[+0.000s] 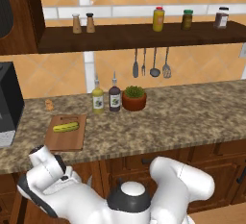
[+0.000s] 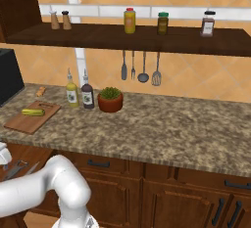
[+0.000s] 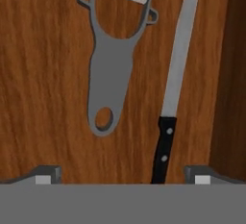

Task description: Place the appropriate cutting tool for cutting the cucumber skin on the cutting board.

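The cutting tool, a grey metal peeler [image 3: 109, 69], lies flat on the wooden floor of a drawer, blade end far from the hand. Right of it lies a black-handled knife [image 3: 175, 79] with a silver blade. My gripper [image 3: 124, 176] hangs open above them with nothing between its fingers; the peeler sits left of its centre and the knife handle runs down between the tips. Up on the counter, the yellow-green cucumber [image 1: 66, 127] [image 2: 33, 112] rests on the brown cutting board [image 1: 67, 141] [image 2: 27, 123]. The arm reaches down below the counter edge at the left.
A drawer wall [image 3: 230, 74] stands just right of the knife. Behind the board on the counter are two bottles [image 1: 98, 100] [image 1: 114, 98] and a potted plant [image 1: 134, 98]. A black appliance [image 1: 7, 103] stands left of the board. Utensils [image 1: 153, 64] hang under the shelf.
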Robot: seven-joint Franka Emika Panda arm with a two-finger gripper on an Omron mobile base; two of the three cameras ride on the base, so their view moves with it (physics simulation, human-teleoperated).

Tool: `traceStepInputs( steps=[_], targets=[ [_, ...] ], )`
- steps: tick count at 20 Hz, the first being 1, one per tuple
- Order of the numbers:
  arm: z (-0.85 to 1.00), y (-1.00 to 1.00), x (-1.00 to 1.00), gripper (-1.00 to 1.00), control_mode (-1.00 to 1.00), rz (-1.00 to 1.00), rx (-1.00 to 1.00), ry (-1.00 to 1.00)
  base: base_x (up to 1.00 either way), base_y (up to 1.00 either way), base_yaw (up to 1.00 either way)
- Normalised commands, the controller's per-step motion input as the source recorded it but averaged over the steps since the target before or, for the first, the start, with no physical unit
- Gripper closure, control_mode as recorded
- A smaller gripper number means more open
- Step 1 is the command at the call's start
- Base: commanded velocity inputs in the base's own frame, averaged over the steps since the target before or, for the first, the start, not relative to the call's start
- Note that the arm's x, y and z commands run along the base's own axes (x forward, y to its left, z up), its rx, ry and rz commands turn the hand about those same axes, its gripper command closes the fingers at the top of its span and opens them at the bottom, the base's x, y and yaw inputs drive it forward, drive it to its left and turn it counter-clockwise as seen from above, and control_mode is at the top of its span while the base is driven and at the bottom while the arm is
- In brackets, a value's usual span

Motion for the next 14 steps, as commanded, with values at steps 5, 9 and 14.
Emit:
traceStepInputs(
  steps=[5,9,14],
  targets=[
    [-0.27,0.00,0.40,-1.00,-1.00,0.12,-0.01,-0.08,0.00,0.00,0.00],
    [-0.22,0.00,0.38,-1.00,-1.00,0.12,0.00,0.00,0.00,0.00,0.00],
    [-0.36,0.08,0.02,-1.00,-1.00,0.04,0.05,0.00,0.00,0.00,0.00]
  ],
)
